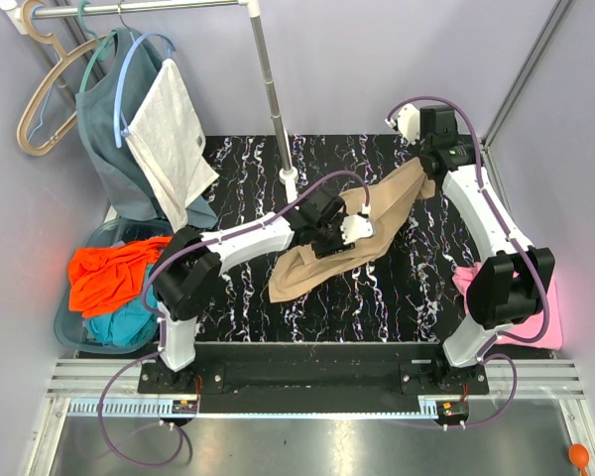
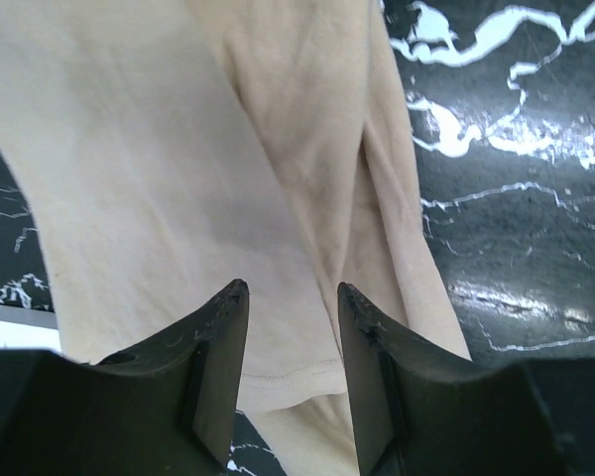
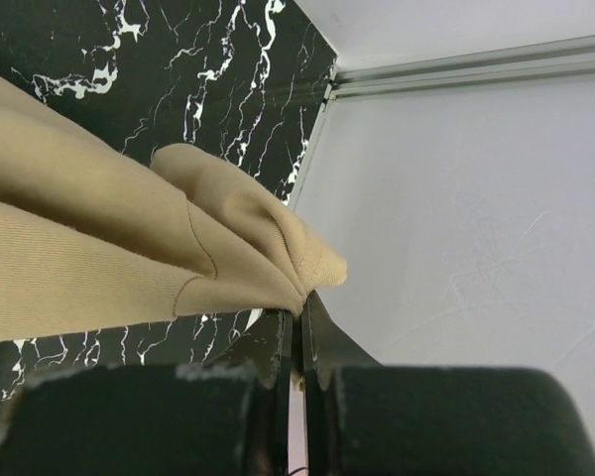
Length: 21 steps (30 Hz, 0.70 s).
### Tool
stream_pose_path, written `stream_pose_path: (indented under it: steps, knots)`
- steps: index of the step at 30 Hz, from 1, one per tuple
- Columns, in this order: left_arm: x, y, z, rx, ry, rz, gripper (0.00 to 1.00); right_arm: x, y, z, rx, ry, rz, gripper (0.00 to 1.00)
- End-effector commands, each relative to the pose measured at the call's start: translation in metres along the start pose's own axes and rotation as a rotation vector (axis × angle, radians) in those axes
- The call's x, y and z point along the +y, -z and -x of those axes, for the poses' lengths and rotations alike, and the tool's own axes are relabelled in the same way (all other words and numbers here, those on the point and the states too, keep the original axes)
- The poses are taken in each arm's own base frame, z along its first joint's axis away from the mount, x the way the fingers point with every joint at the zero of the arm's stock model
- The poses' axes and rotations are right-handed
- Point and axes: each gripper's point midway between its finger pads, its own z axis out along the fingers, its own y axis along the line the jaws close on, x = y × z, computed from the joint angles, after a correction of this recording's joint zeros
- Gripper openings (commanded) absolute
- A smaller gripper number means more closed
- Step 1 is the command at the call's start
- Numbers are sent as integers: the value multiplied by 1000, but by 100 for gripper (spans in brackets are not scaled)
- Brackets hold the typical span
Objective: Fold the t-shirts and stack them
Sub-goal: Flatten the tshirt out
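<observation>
Where the right tool [image 1: 423, 171] hangs at the upper right of the overhead view, its fingers [image 3: 263, 357] are pressed together on a bunched edge of the tan t-shirt [image 1: 322, 260]. The wrist view shows only that pinched fold, with the cloth running off the left edge of the frame. From the pinch the shirt slopes down toward the middle of the black marbled desk [image 1: 397, 297], where its lower end lies in a heap. Its middle stretch is covered by the left tool [image 1: 349, 230] and the arm behind it. In the left wrist view that tool's fingers [image 2: 218, 357] stand moderately apart over the tan cloth, a hem showing in the gap and nothing clamped between them; whether the tips touch the cloth cannot be told. The pink t-shirt [image 1: 553, 319] lies at the lower right of the overhead frame, largely hidden behind the right arm, so its shape is unclear. At the left edge a bin [image 1: 62, 319] holds the orange t-shirt [image 1: 104, 273] over the teal t-shirt [image 1: 124, 325], both crumpled and partly under the left arm's elbow. Above them a slate-blue garment [image 1: 104, 129] and a pale cloth [image 1: 174, 134] hang from a rail [image 1: 149, 8] along the top of the frame.
</observation>
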Motion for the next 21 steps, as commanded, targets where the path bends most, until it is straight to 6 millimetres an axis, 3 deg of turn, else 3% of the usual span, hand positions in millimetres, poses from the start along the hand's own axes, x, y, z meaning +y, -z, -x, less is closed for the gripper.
stream_pose_path:
  steps: [1, 13, 21]
  knots:
    - [22, 0, 32, -90, -4, 77, 45, -45, 30, 15, -61, -26, -115, 0]
    - [9, -24, 27, -75, 24, 74, 45, -54, 33, 19, -64, -20, -137, 0]
    - [11, -33, 21, -58, 24, 97, 45, -64, 41, 20, -71, -20, -160, 0]
